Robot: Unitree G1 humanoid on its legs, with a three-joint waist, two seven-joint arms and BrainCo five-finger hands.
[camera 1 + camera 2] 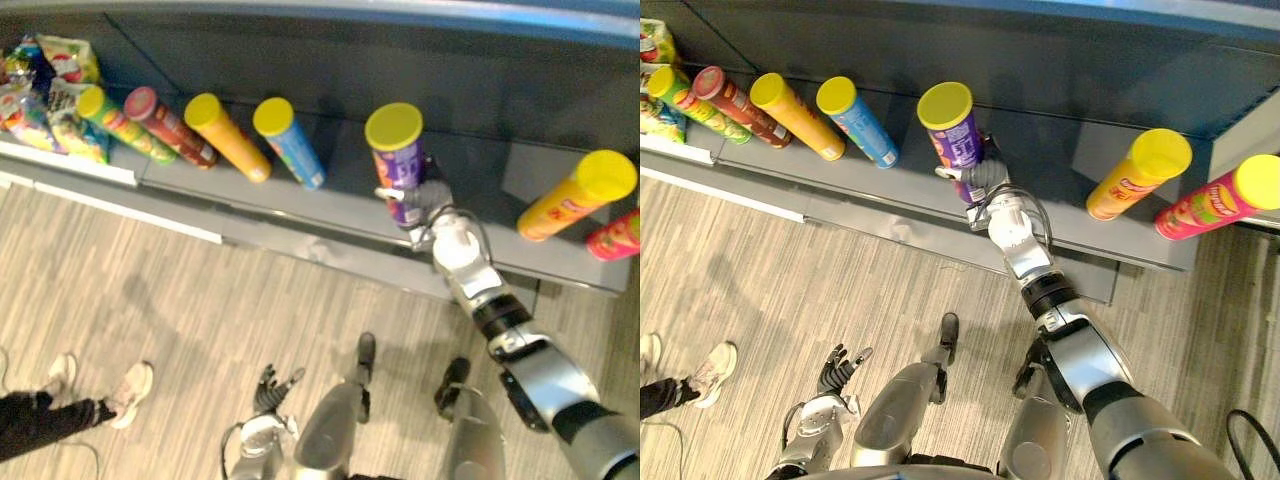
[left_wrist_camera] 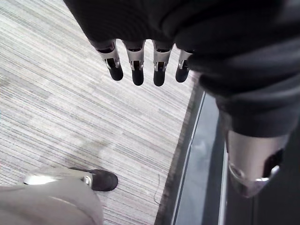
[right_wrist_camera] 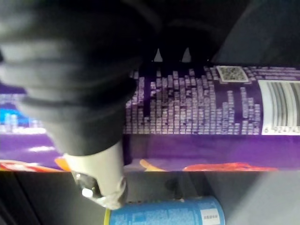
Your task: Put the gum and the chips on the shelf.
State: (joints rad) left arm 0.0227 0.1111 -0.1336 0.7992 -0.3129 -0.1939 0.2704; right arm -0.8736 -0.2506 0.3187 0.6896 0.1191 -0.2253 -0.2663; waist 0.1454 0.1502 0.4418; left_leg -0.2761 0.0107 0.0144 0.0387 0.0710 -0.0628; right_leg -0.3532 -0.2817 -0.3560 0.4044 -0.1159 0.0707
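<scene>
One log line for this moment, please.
right hand: shut on purple chips can | can: upright at shelf, between blue can and orange can | left hand: open, low over floor

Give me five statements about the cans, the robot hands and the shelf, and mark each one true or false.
1. The right robot hand is curled round the purple chips can. True.
2. The left robot hand holds a blue can. False: its fingers are straight and it hangs low over the floor, holding nothing.
3. The purple chips can lies on the floor. False: it is upright at the shelf, in the right robot hand.
4. A blue can stands on the shelf to the left of the purple chips can. True.
5. A person's shoes show on the floor to the robot's left. True.
</scene>
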